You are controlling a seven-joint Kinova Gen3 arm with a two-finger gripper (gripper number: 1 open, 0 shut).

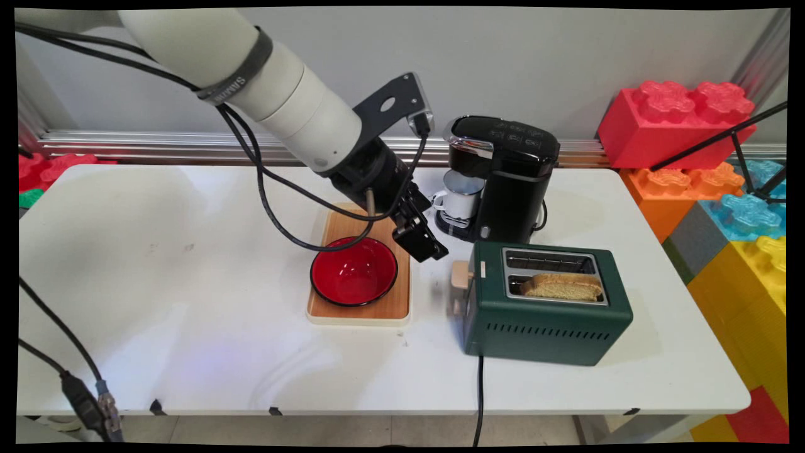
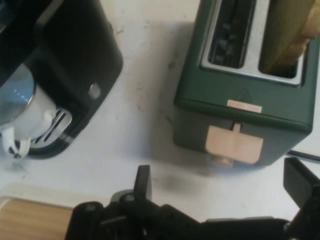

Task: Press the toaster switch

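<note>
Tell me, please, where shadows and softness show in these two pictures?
Main view: the toaster and coffee machine throw soft shadows on the table. Hand view: slightly soft throughout; the open gripper shades the table just beyond it.

**Gripper spread beside the green toaster**

The black two-finger gripper (image 1: 422, 242) hangs with its fingers wide apart over bare table, between the wooden tray (image 1: 390, 302) and the green toaster (image 1: 546, 305), holding nothing. The toaster's beige lever (image 2: 235, 145) faces it, close by. A slice of toast (image 1: 561, 286) stands in the toaster's nearer slot; the other slot is empty. A red bowl (image 1: 354, 272) sits on the tray.
</note>
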